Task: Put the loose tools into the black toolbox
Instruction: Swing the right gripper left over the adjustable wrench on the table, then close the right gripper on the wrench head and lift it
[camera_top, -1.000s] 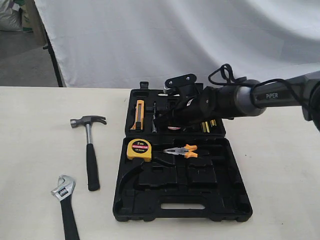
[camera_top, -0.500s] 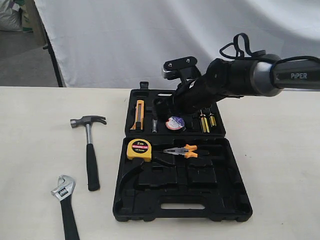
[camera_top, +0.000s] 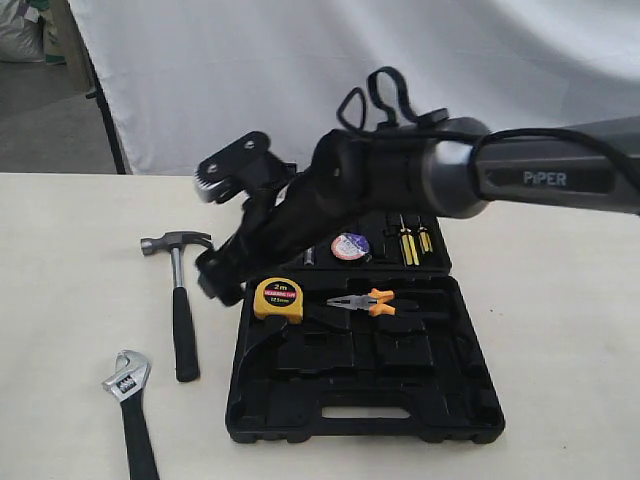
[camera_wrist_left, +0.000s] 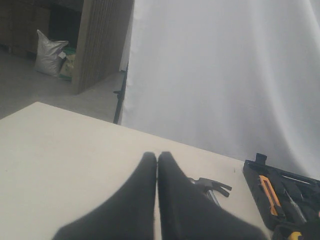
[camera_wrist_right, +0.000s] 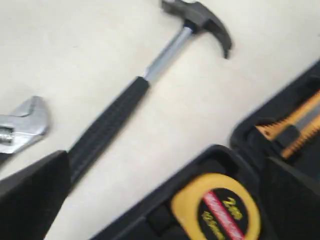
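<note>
Wide-spread right gripper (camera_top: 220, 278) hangs between black-handled steel claw hammer (camera_top: 180, 300) and black moulded toolbox (camera_top: 300, 415), near yellow tape measure (camera_top: 279, 299); left gripper (camera_wrist_left: 157, 156) pinched closed, empty.

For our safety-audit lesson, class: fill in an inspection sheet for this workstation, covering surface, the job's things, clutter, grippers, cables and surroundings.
Surface: pale table, no spills seen.
Job's things: hammer and wrench lie on the table, outside the open toolbox.
Clutter: tape measure and pliers sit in the toolbox; utility knife in its lid.
Grippers: right gripper open, empty, hovering between hammer and toolbox; left gripper shut, empty.
Cables: black cable loops above the right arm.
Surroundings: white backdrop; sack on the floor.
</note>
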